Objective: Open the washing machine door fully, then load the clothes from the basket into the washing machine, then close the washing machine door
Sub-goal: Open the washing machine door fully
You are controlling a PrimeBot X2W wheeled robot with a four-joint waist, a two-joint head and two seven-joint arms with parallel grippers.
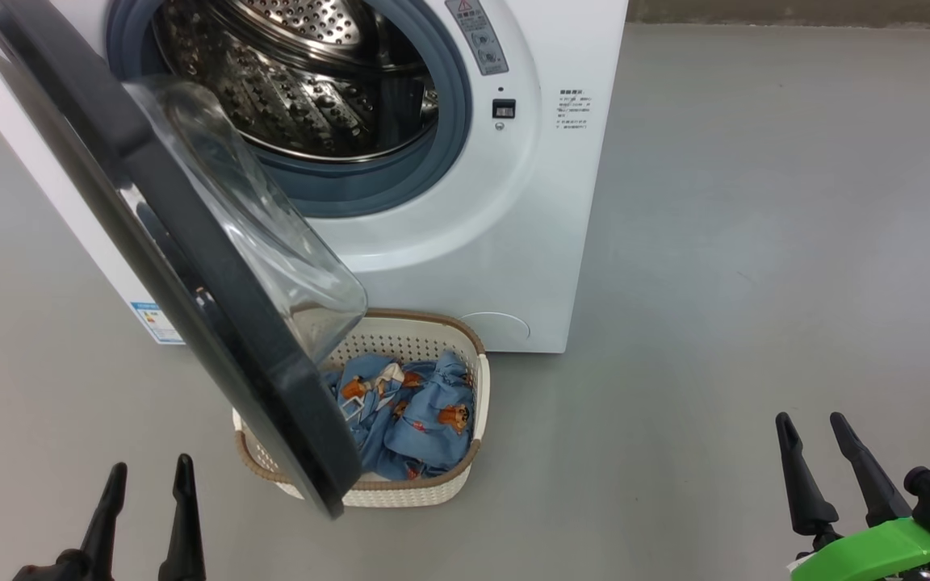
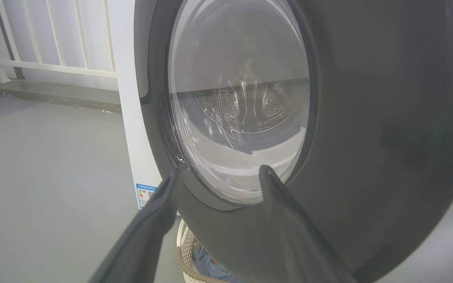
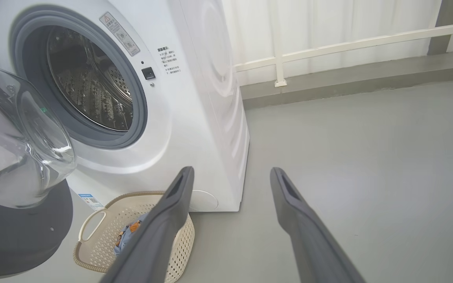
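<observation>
- While the washing machine door (image 1: 271, 403) stands swung out from the washing machine (image 1: 513, 242), hinged on the machine's left side, we see straight into the steel drum (image 1: 295, 97).
- Drum looks bare of laundry from the head view; grey-blue gasket (image 1: 400, 186) rings the opening.
- Door's clear glass bowl (image 1: 255, 226) bulges back toward the machine front.
- We see the basket (image 1: 416, 492) on the floor (image 1: 756, 242) just in front of the machine, below the opening, its back rim close to the front panel.
- Seen from the head camera, the door's lower edge overlaps the basket's left part; we cannot tell whether they touch.
- The clothes (image 1: 416, 420) lie bunched inside the basket, blue fabric with orange-brown bears.
- Left gripper (image 1: 151, 465): fingers apart, holding nothing, out in front of the machine on the door's side. Its wrist camera faces the door's glossy outer face, close up.
- Right gripper (image 1: 809, 420): fingers apart, holding nothing, in front of the machine and off past its right side, over bare floor, well apart from the basket.
- Small blue label (image 1: 154, 321) sits low on the machine's front at its left corner, behind the door.
</observation>
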